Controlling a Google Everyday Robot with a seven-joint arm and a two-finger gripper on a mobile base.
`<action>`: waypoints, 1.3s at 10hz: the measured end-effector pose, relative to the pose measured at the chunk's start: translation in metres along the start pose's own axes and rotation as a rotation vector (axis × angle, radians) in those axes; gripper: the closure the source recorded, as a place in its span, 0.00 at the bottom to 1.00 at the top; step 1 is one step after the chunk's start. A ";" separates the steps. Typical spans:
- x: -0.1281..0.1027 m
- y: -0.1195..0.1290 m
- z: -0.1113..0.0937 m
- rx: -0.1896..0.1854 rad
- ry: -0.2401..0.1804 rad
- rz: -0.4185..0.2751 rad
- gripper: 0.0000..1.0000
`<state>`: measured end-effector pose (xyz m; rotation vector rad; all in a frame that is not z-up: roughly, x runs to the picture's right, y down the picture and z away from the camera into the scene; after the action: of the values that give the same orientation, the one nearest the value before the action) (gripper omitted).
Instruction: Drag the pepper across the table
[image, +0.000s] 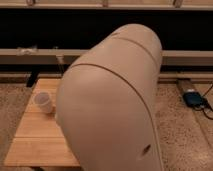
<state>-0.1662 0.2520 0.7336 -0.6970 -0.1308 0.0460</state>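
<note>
The arm (112, 105) is filling most of the view. It is a big, smooth, rounded shell of matte beige plastic, with a thin curved seam running over its crown and a small dark hole low on its right flank. It is leaning over the table (37, 135) and covering the table's whole right side.

The table is a flat top of pale wooden planks with the grain running across, and only its left part is showing. A small white cup (42, 101) is standing upright on it near the far left corner, round and slightly tapered, just beside the shell's edge.

The gripper is sitting somewhere behind the arm, over the covered part of the table. I cannot tell how wide it is or whether it has hold of anything. The pepper is hidden there too, so I cannot tell where it is lying.

To the right of the table, speckled floor (182, 135) is showing, with a blue box (192, 97) and its dark cable. Behind the table a pale rail (185, 57) is running along a dark wall.
</note>
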 end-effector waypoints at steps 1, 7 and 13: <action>-0.001 0.000 0.005 0.004 -0.002 -0.001 0.20; -0.004 0.007 0.024 -0.003 0.006 -0.028 0.20; -0.006 0.011 0.037 -0.016 0.025 -0.052 0.20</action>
<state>-0.1771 0.2832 0.7538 -0.7100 -0.1251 -0.0138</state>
